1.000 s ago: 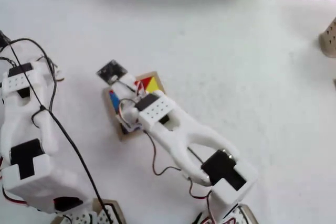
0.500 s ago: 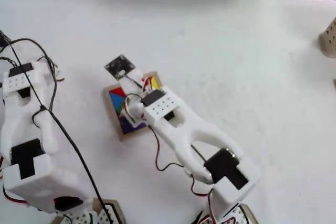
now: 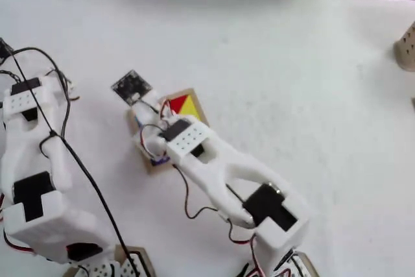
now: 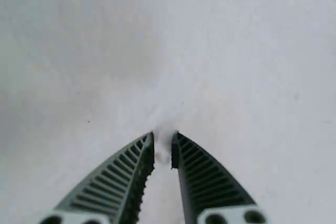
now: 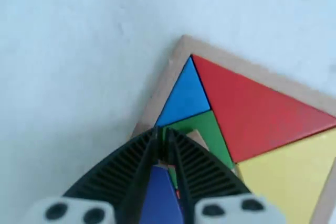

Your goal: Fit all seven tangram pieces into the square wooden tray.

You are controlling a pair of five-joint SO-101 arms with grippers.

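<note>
Right claw (image 5: pixel 163 139) hangs straight over the square wooden tray (image 5: pixel 167 77), tips above the green piece (image 5: pixel 210 127), near the tray corner with the light blue triangle (image 5: pixel 184 100). Its jaws are closed down to a thin slit. A dark blue piece (image 5: pixel 157 198) shows in the wedge between them, and we can't tell if it is pinched or just lying in the tray below. The red triangle (image 5: pixel 252 114) and yellow triangle (image 5: pixel 286 182) sit flush, filling the side away from the claw. A small tan patch beside the green looks like bare tray floor, so we judge one slot may be open, right under the tips. The arm hides too much of the tray to count all seven pieces. In the high view the tray sits corner-on to the right arm, well in from the surface (image 3: pixel 292 63) edges, with open white room on its far and right sides. Left claw (image 4: pixel 163 142) is closed on nothing over bare surface, well apart from the tray, so the right arm is clearly the nearer one.
</note>
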